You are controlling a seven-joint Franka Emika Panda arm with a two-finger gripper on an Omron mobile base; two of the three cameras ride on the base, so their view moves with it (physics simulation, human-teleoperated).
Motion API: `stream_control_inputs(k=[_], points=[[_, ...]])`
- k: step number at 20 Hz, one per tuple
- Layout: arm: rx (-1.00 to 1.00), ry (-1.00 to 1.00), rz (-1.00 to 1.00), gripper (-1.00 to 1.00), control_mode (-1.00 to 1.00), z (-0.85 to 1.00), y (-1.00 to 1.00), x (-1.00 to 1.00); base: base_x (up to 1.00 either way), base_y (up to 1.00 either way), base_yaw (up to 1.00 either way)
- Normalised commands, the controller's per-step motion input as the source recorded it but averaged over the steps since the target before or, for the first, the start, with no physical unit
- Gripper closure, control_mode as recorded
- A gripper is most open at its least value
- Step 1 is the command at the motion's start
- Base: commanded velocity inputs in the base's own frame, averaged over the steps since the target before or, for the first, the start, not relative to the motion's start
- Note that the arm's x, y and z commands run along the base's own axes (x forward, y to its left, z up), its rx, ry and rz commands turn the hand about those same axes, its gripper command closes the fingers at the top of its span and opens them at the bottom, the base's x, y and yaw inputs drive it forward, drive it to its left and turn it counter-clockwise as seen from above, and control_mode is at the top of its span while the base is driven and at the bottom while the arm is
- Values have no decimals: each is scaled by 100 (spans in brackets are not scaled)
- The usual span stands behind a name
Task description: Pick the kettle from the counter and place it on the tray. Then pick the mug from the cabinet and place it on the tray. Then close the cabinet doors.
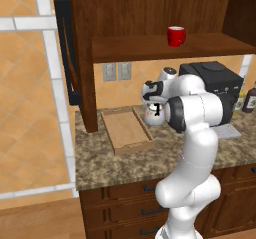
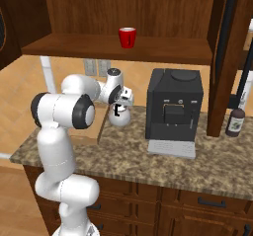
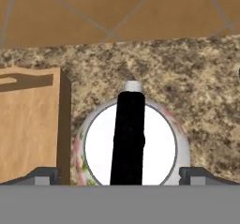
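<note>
I am poised right over the kettle (image 3: 131, 143), which stands on the worktop (image 1: 150, 160) at the centre of the left base frame, just beside the right rim of the tray (image 1: 127, 130). In the hand frame its black handle (image 3: 127, 138) runs up the middle from the bottom edge, with the tray's wooden wall at the left. My end effector (image 1: 156, 108) has its fingers spread fully apart with nothing between them; one fingertip (image 3: 44, 175) shows at the lower left and the other at the lower right, either side of the kettle's body.

To do this grasp well, I judge I should come straight down with the arched handle kept centred between the fingers, and close across its narrow width, not along it. I would avoid touching the knob or the tray wall on the way. A lopsided pinch on so thin a handle could let the kettle swing or tip.

The red mug (image 1: 176, 35) sits on the cabinet (image 1: 150, 13) shelf at upper centre, doors open, for later
</note>
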Motion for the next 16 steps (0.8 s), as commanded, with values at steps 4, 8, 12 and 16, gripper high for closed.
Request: stream_control_inputs(k=[4,8,12,16], points=[[0,0,0,100,-100,-16,0,11,0,0,0],[0,-2,0,100,-100,-5,0,0,0,0,0],[0,-7,0,100,-100,-1,0,-12,0,0,0],[0,-16,0,100,-100,0,1,-46,0,0,0]])
